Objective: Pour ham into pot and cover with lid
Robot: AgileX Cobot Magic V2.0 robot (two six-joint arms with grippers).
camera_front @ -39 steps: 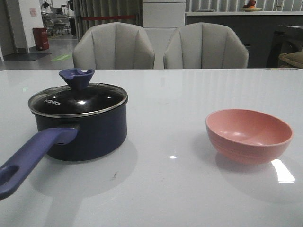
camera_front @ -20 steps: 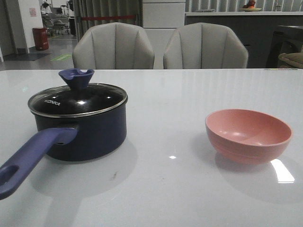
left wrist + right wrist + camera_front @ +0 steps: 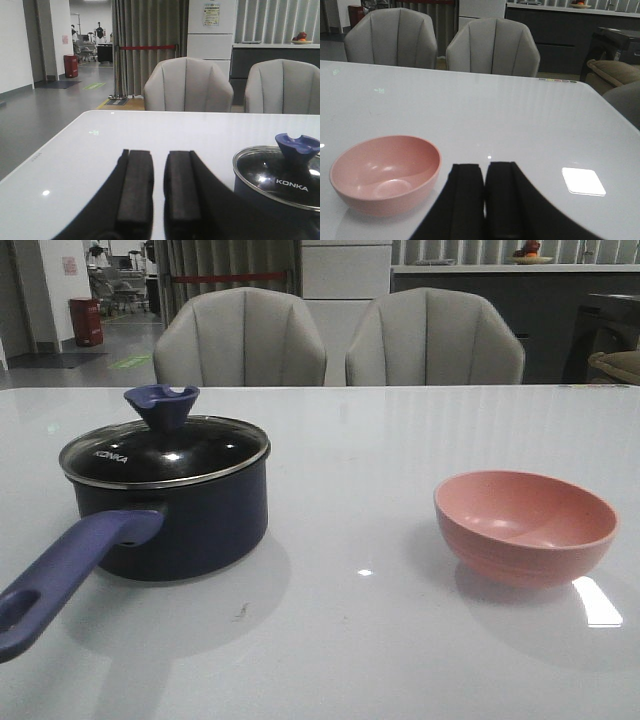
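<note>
The left gripper (image 3: 159,187) shows only in its wrist view: two black padded fingers (image 3: 136,185) stand side by side with a narrow strip of table visible between them, so the jaws are nearly together but not touching, and nothing is held between them. The right gripper (image 3: 484,197) also appears only in its own wrist view; its two black fingers (image 3: 465,195) are pressed almost flush, with only a thin dark seam between them, closed on nothing. Neither gripper touches any object, and neither arm shows in the front view.

Just beyond the left gripper, off to its side, sits the pot (image 3: 190,515), a dark navy saucepan resting upright on the white table (image 3: 360,640). Its long blue-purple handle (image 3: 70,575) reaches toward the near left edge of the table. The lid (image 3: 165,450) sits flat on the pot's rim, closing it; the steel rim runs all the way round, the notched blue-purple knob (image 3: 162,405) stands on top, and the white "KONKA" lettering is readable on the dark glass. The glass is too dark to show what lies inside, so the ham cannot be made out.

Well apart from the pot, on the right half of the table and near the right gripper, stands the pink bowl (image 3: 525,527), upright. Its inside looks bare and smooth in both the front and right wrist views.

Two grey upholstered chairs (image 3: 240,340) stand behind the far edge of the table.
</note>
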